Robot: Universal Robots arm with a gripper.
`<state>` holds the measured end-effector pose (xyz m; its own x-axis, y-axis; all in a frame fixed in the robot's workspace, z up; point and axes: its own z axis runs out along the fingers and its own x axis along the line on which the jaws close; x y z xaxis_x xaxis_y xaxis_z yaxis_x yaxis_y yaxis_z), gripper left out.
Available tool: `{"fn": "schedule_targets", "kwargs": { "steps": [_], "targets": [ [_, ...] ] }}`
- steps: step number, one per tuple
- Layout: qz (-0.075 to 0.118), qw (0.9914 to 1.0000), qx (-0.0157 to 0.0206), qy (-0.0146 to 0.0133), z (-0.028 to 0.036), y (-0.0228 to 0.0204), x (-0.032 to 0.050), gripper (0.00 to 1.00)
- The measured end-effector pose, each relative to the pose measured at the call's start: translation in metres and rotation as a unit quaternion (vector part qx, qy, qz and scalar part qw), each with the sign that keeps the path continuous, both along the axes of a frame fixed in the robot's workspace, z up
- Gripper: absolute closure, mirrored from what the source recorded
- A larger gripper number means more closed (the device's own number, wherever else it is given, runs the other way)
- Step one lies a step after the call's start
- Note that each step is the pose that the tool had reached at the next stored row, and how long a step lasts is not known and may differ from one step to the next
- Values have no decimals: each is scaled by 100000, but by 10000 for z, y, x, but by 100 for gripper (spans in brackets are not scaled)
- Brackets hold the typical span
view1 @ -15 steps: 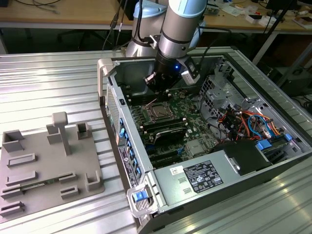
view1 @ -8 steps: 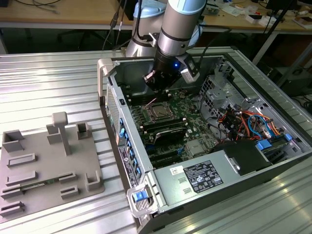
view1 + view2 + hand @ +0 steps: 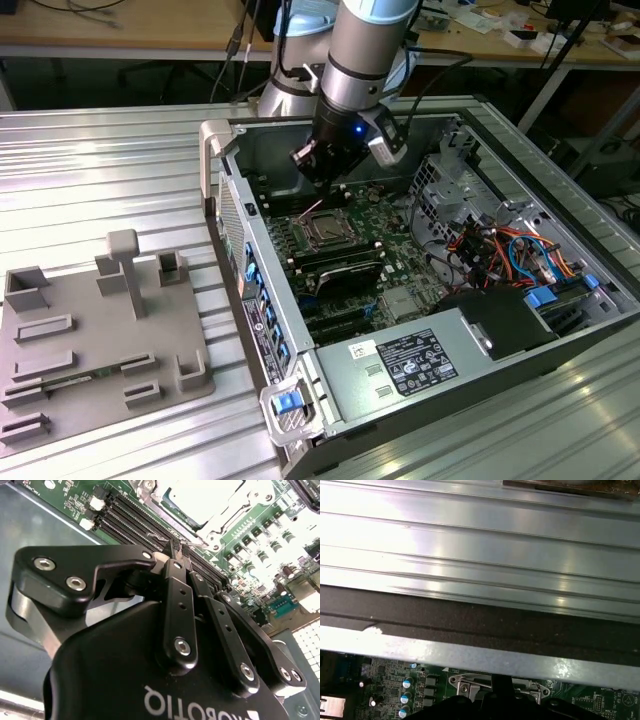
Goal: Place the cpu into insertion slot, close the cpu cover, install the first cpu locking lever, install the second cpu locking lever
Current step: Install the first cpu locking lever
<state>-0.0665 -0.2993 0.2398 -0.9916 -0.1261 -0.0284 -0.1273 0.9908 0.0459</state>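
the gripper (image 3: 178, 550) has its fingers pressed together, holding nothing, just beside the socket. the cpu (image 3: 205, 500) sits in its slot with the cover (image 3: 327, 232) down over it. a thin lever (image 3: 312, 208) sticks up near the tips. push slow and straight on it.

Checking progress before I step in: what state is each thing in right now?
gripper: shut, empty, at the socket's edge.
cpu: seated in the socket.
cpu cover: down around the cpu.
locking lever: sticking up, not latched.
computer case: side open.
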Motion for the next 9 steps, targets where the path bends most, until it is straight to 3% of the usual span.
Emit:
{"fn": "schedule_targets", "kwargs": {
  "steps": [9],
  "targets": [
    [0, 100000, -12, 4, -56, 4, 66, 89]
  ]
}}
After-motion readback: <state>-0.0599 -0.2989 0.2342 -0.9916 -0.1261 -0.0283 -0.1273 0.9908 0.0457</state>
